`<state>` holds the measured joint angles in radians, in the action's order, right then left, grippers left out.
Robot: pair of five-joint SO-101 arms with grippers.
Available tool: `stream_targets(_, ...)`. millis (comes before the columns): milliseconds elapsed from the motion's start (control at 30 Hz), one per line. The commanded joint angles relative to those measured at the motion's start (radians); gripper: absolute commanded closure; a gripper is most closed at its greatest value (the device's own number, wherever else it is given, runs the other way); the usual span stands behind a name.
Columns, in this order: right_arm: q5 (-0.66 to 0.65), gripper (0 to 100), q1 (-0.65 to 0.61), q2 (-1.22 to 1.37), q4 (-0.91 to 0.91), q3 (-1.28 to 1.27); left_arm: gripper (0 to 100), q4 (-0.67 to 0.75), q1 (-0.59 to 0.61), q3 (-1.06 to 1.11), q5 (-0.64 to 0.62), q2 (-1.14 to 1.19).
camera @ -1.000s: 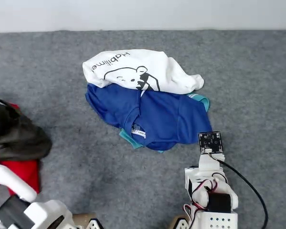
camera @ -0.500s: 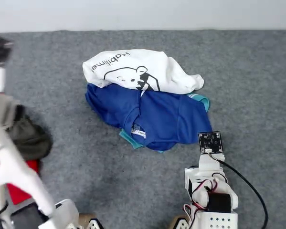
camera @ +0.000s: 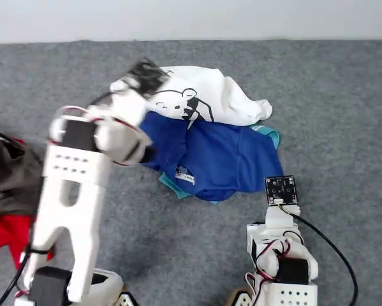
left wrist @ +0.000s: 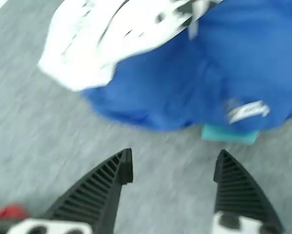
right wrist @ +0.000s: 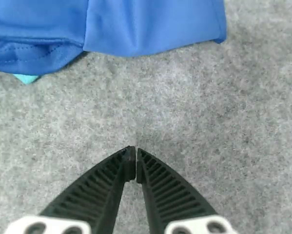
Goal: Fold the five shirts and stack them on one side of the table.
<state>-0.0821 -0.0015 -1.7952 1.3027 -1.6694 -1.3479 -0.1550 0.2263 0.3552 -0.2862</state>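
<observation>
While the right arm (camera: 281,255) kept parked, the left arm (camera: 73,185) swung from the left edge across to the middle pile. The pile itself hasn't shifted: white shirt (camera: 210,95) on blue shirt (camera: 222,156), teal shirt (camera: 271,134) peeking out underneath. Dark shirt (camera: 9,175) lies on red shirt (camera: 6,229) at the left, so probably going for shirt three. Left arm now stretched forward, wrist over the pile's left end; left claw (left wrist: 174,153) spread, empty, aimed at the blue edge. Right claw (right wrist: 136,148) pressed together over bare bench (camera: 344,127), just short of the blue hem.
</observation>
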Motion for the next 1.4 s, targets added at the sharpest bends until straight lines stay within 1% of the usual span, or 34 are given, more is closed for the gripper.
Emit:
stream_targets(0,-0.011,99.0,0.001,-0.008,0.002,-0.014,72,0.121,-0.063,0.021,-0.048,0.055)
stream_targets(133,-0.011,99.0,0.001,-0.008,0.002,-0.014,72,0.173,-0.064,-0.027,-0.075,0.221)
stream_targets(267,-0.011,99.0,0.001,-0.008,0.002,-0.014,72,0.169,-0.063,-0.168,-0.078,0.347)
stream_targets(467,-0.011,99.0,0.001,-0.008,0.002,-0.014,72,0.169,-0.058,-0.364,-0.078,0.443)
stream_targets(800,-0.011,99.0,0.001,-0.008,0.002,-0.014,72,0.193,-0.063,-0.556,-0.072,0.586)
stream_targets(967,-0.011,99.0,0.001,-0.008,0.002,-0.014,72,0.270,-0.058,-0.613,-0.072,0.755)
stream_targets(1233,-0.011,99.0,0.001,-0.008,0.002,-0.014,73,0.241,-0.061,-0.759,-0.077,1.034)
stream_targets(1300,-0.011,99.0,0.001,-0.008,0.002,-0.014,75,0.233,-0.060,-0.805,-0.078,1.097)
stream_targets(1367,-0.011,99.0,0.001,-0.008,0.002,-0.014,80,0.213,-0.060,-0.858,-0.077,1.135)
